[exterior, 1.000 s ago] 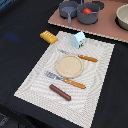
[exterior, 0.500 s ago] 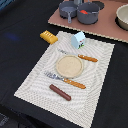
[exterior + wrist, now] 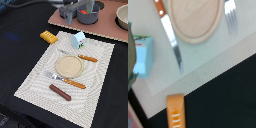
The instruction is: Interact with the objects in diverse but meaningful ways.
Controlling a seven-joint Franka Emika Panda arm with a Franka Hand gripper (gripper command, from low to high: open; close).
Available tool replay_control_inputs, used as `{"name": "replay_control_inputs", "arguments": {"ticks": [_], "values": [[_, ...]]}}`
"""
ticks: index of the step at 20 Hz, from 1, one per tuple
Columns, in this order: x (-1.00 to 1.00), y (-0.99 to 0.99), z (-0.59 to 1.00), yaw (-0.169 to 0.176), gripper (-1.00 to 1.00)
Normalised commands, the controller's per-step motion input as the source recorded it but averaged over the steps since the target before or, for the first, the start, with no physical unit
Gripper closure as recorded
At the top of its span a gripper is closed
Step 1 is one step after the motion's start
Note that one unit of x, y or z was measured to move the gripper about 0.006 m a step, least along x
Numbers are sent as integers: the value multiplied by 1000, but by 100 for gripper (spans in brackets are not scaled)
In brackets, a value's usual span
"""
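1. Exterior view: a striped placemat (image 3: 95, 75) lies on a dark table, with a round tan plate (image 3: 69, 65) near its middle.
2. A knife (image 3: 81, 56) lies just beyond the plate and a fork (image 3: 66, 81) just before it, both with orange handles.
3. The sausage (image 3: 60, 92) lies on the mat, near the fork, on the side away from the plate.
4. The milk carton (image 3: 78, 39) stands upright at the mat's far edge; the yellow bread (image 3: 48, 36) rests on the dark table just off the mat's far corner, towards the exterior view's left.
5. A grey pot (image 3: 88, 15) holding something red, seemingly the tomato (image 3: 92, 7), sits on a brownish board (image 3: 107, 25) beyond the mat.
6. The gripper (image 3: 68, 15) hangs blurred beside the pot; its fingers are apart.
7. Wrist view: the plate (image 3: 195, 20), knife (image 3: 169, 34) and fork (image 3: 230, 17) lie on the mat; the carton (image 3: 143, 56) sits at one edge and the bread (image 3: 176, 111) on the dark surface. No fingers show clearly.
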Motion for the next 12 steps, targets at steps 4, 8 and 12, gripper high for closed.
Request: {"name": "replay_control_inputs", "arguments": {"ticks": [4,8,12], "values": [[435,-956,-21,51,-100],[494,-922,-67,58,-100],[404,-856,-272,48,-100]]}}
